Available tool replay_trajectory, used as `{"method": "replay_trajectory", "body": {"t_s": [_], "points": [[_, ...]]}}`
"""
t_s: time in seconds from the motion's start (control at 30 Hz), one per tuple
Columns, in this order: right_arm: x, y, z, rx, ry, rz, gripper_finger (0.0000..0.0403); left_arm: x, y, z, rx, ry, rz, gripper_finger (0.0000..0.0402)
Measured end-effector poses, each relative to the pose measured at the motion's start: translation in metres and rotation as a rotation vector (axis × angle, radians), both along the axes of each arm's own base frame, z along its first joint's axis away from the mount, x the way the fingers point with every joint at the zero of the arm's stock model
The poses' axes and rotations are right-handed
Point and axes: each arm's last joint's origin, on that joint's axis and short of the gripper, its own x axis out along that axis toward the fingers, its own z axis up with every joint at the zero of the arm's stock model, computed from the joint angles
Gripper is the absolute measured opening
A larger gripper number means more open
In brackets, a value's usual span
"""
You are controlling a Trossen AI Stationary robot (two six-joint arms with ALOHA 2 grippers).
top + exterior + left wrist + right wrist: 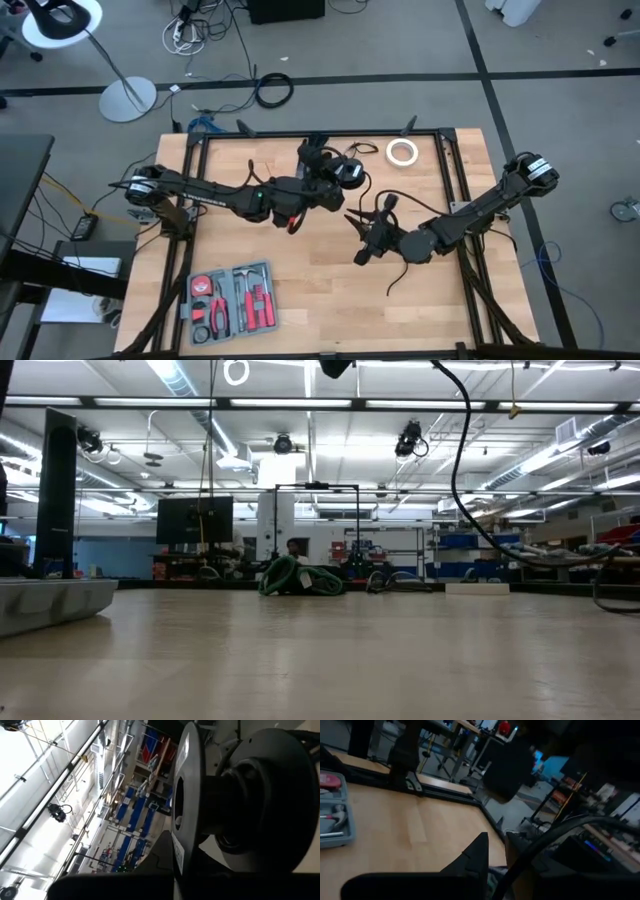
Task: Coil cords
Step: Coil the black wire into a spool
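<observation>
Two arms meet mid-counter [300,290] — wide bare wood toward the near edge. Left end effector [322,160] is pressed together by the cord bundle [350,172]; right end effector [365,232] is closing on a cord [358,222] — tool case [232,302] sits near the front-left corner.

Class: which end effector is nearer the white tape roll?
Left. The left end effector sits just beside the tape roll; the right end effector is farther off, toward the table's middle.

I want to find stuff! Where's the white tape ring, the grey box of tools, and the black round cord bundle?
white tape ring [403,152], high view, on its white band.
grey box of tools [232,297], high view, middle of the open tray.
black round cord bundle [350,172], high view, on its top face.
</observation>
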Motion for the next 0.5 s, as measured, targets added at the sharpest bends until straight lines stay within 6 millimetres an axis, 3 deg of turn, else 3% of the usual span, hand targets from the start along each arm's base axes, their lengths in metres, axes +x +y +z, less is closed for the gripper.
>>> {"method": "replay_trajectory", "body": {"t_s": [0.5], "points": [[-0.011,0.01,-0.017,0.154,0.022,0.005,0.0046,0.0,0.0,0.002,-0.02,-0.042,-0.013,0.0]]}}
